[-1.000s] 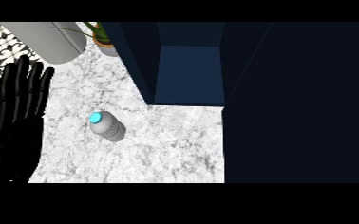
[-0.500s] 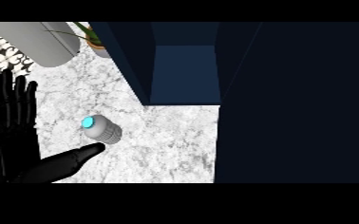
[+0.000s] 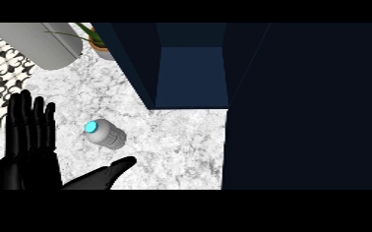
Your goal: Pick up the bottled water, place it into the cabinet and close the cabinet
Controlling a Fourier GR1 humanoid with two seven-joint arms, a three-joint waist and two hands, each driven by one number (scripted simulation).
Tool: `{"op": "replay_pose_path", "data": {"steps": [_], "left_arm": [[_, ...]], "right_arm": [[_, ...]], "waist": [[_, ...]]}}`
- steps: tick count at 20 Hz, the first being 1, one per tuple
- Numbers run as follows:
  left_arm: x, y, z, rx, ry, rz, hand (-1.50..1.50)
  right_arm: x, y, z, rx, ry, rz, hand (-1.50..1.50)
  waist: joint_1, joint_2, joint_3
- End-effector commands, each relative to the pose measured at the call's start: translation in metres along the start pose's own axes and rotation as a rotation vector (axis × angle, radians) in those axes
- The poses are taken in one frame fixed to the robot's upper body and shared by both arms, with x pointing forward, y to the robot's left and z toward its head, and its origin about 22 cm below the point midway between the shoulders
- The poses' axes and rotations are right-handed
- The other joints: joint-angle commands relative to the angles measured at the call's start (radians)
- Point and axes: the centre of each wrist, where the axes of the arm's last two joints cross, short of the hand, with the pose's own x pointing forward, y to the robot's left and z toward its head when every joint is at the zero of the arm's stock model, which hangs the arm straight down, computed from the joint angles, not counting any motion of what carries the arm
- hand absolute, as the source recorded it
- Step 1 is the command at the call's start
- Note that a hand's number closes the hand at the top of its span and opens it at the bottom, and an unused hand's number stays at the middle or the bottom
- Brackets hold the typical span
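Bottled water [image 3: 106,133] stands on the marble worktop [image 3: 181,142], untouched. Left robot hand [image 3: 33,142] spread open just beside it; dark cabinet [image 3: 190,73] gapes open behind.

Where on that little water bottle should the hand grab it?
Probably round the grey body of the bottle, below its blue cap. It stands upright, with bare counter to its right, so the right hand could close in from that side.
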Motion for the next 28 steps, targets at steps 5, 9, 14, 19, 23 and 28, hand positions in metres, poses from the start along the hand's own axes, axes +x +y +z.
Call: {"op": "replay_pose_path", "data": {"steps": [5,9,14,19,23,28], "left_arm": [[-0.003,-0.009,0.017,0.039,0.058,-0.061,-1.50],[-0.023,0.006,0.016,0.084,0.051,-0.067,-1.50],[-0.038,0.003,0.035,0.148,0.069,-0.087,-1.50],[-0.068,0.011,0.016,0.183,0.098,-0.105,-1.50],[-0.110,0.030,0.008,0.196,0.154,-0.112,-1.50],[-0.149,0.040,0.007,0.199,0.168,-0.101,-1.50]], "right_arm": [[0.024,0.012,0.018,-0.003,-0.009,-0.022,-1.50],[0.028,0.021,0.028,-0.013,-0.002,-0.010,-1.50],[0.032,0.009,0.046,-0.010,-0.006,-0.004,-1.50],[0.021,0.009,0.052,0.006,0.000,0.004,-1.50],[0.027,0.015,0.057,0.011,-0.013,-0.003,-1.50],[0.030,0.018,0.063,-0.011,-0.021,0.016,-1.50]], "waist": [[0.004,0.002,-0.001],[0.002,0.001,-0.002],[-0.001,-0.001,-0.001],[-0.003,0.000,-0.001],[-0.008,0.000,-0.002],[-0.010,0.000,-0.003]]}}
